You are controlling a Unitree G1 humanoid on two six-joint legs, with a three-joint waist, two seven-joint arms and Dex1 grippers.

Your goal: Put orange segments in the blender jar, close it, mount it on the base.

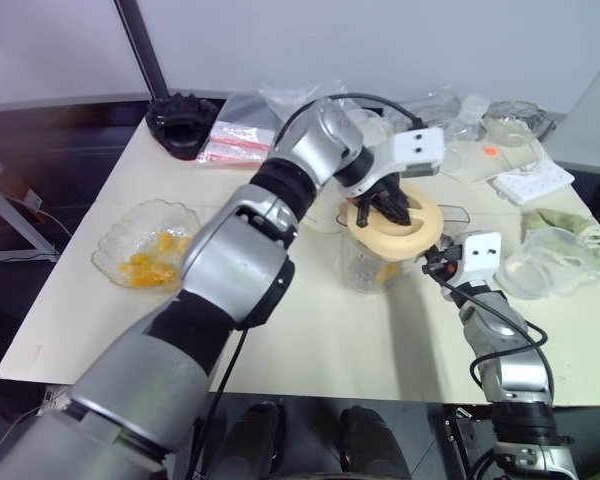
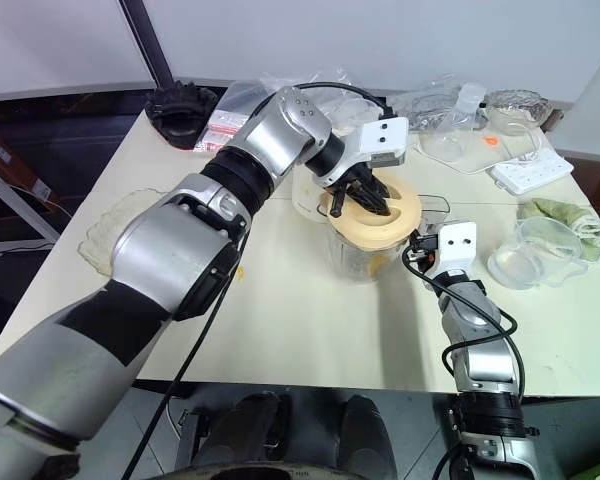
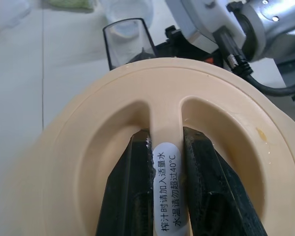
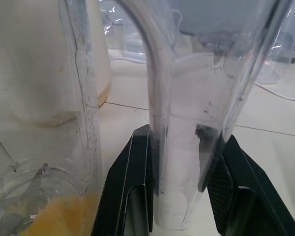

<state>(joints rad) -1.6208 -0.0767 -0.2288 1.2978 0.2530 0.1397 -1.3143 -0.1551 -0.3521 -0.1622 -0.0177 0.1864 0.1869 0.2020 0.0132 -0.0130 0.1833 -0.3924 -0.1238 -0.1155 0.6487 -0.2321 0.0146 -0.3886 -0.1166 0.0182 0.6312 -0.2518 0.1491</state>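
Now my left gripper clamps the lid flat atop the upright blender jar, whose side handle my right gripper grips.

lid on blender jar | base apparently just behind | bowl left

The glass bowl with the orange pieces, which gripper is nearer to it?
Left. The left gripper is shut on the lid atop the jar, nearer the bowl. The right gripper is shut on the jar's handle, on the far side.
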